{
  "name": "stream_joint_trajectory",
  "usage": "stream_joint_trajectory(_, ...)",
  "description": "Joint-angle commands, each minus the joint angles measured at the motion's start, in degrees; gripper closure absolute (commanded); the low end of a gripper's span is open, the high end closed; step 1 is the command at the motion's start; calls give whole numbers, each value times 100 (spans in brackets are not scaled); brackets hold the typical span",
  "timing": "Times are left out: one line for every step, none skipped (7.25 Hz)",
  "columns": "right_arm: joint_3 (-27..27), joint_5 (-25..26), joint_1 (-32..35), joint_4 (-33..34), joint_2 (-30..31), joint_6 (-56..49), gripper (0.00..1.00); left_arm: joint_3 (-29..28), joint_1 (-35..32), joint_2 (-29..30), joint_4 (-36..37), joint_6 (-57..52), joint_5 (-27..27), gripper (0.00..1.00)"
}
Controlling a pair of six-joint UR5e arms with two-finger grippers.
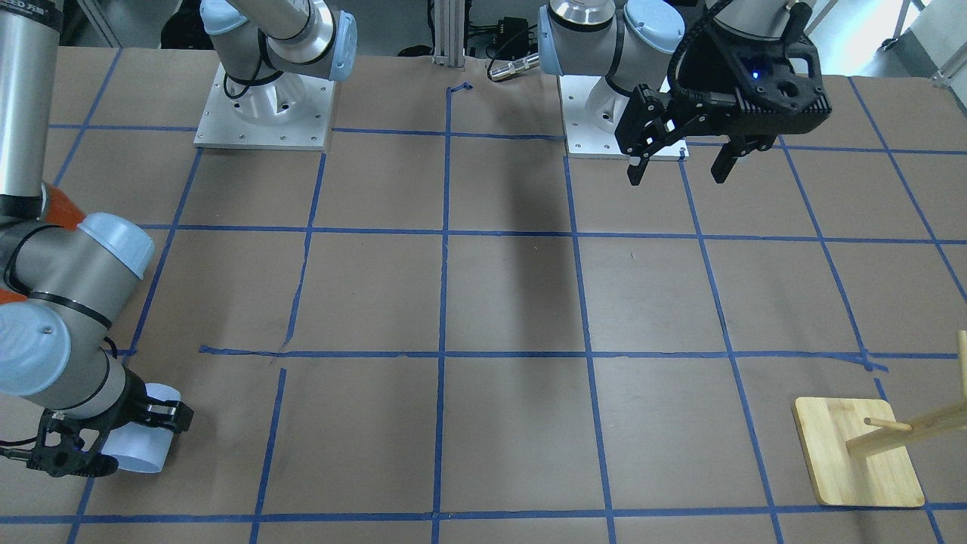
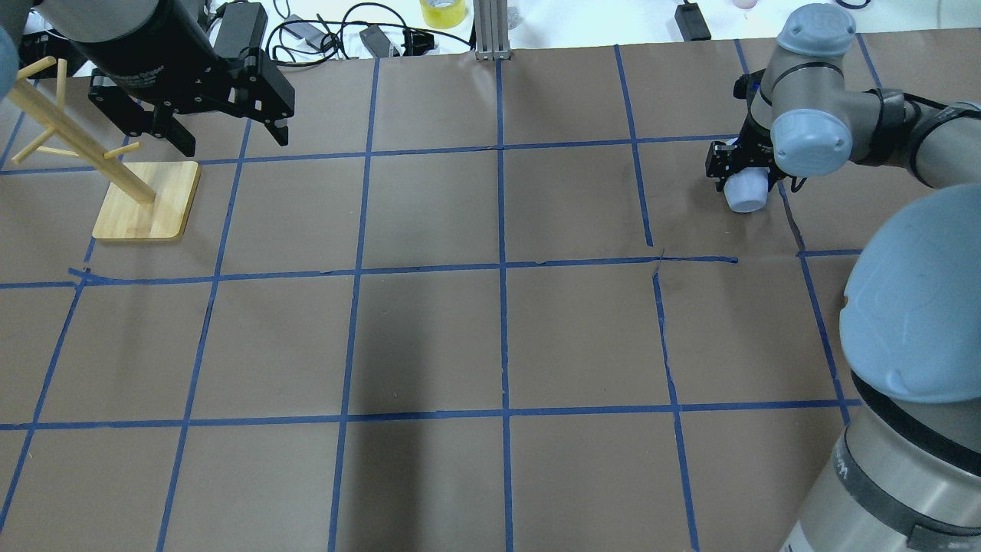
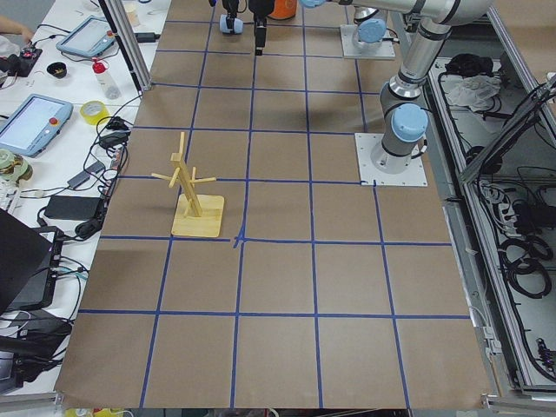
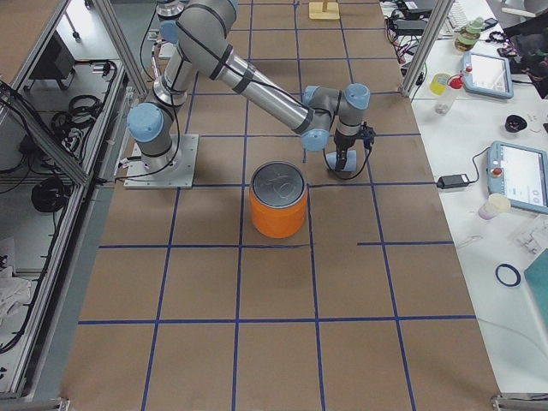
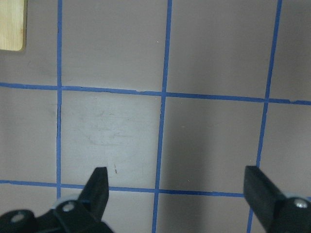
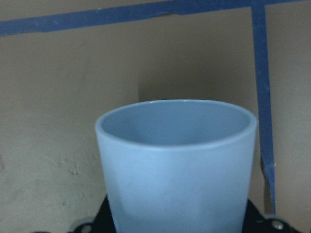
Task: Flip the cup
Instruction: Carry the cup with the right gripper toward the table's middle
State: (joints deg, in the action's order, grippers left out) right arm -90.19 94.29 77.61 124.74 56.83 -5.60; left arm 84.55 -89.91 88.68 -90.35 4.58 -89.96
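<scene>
The right claw (image 2: pixel 743 175) pinches the cup (image 2: pixel 745 197) by its sides, cup tipped sideways, mouth pointing away from the claw. The left claw (image 2: pixel 233 142) is spread wide above the counter (image 2: pixel 429 345).

Cup (image 6: pixel 176 179): pale blue, smooth, plain-sided, fills the lower centre. Its open mouth is tilted partly toward the lens, and the blue inside shows past the rim.
Right gripper (image 6: pixel 177 225): black parts at the bottom edge, one on either side of the cup's wall.
Table (image 6: pixel 48 121): brown paper, with a dark shadow beyond the cup.
Blue tape (image 6: pixel 262 97): one strip across the top, one down the right side.
</scene>
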Motion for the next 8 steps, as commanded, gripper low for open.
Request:
stream_joint_trajectory(71, -791, 191, 33, 293, -578, 75, 0, 0, 0, 0, -1, 4, 0)
stream_joint_trajectory(359, -859, 619, -19, 250, -1156, 75, 0, 0, 0, 0, -1, -4, 0)
stream_joint_trajectory(544, -781, 1181, -37, 154, -1397, 75, 0, 0, 0, 0, -10, -4, 0)
stream_joint_trajectory(599, -832, 1612, 15, 14, -1922, 74, 0, 0, -9, 0, -36, 4, 0)
stream_joint_trajectory(695, -859, 2034, 42, -48, -2832, 73, -9, 9, -9, 0, -45, -4, 0)
stream_joint_trajectory(783, -537, 2604, 33, -127, -3868, 69, -9, 9, -9, 0, -45, -4, 0)
stream_joint_trajectory(853, -290, 3001, 111, -258, -4235, 70, -9, 9, -9, 0, -45, -13, 0)
stream_joint_trajectory(958, -279, 3223, 269, -364, -4726, 70, -17, 17, -9, 0, -45, -22, 0)
